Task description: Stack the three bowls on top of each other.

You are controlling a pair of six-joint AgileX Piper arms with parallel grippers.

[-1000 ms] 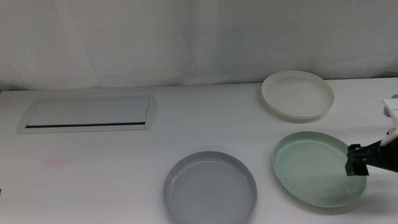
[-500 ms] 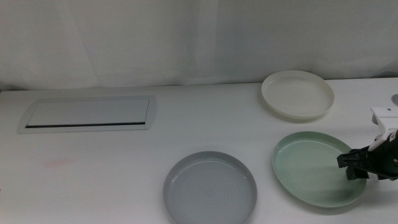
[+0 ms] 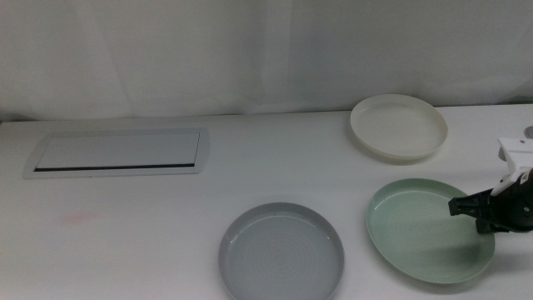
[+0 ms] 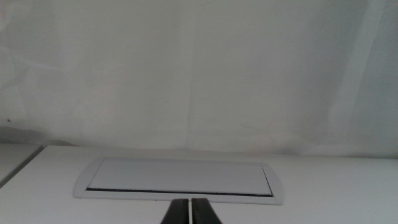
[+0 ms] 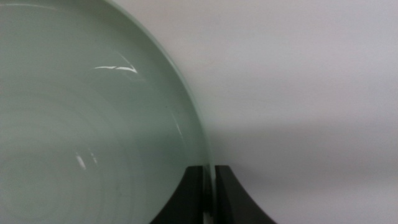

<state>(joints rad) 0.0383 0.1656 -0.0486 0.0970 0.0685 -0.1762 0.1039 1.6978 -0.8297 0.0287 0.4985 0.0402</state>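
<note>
**Right gripper pinches the mint bowl's rim**

At the table's right edge, my right gripper (image 3: 481, 215) has closed in from the side since a second ago, and its jaws now clamp the rim of the pale mint green bowl (image 3: 429, 229), which looks slightly tipped. I judge the lift is starting. The grey bowl (image 3: 281, 251) sits just beside it to the left; the cream-white bowl (image 3: 398, 125) lies behind. My left gripper (image 4: 189, 211) waits, jaws pressed together, facing the white panel (image 4: 180, 177).

Mint bowl (image 5: 93, 124) glossy smooth plastic, faint concentric rings; grey bowl (image 3: 281, 251) likewise, perhaps duller; table (image 3: 150, 233) matt white
</note>
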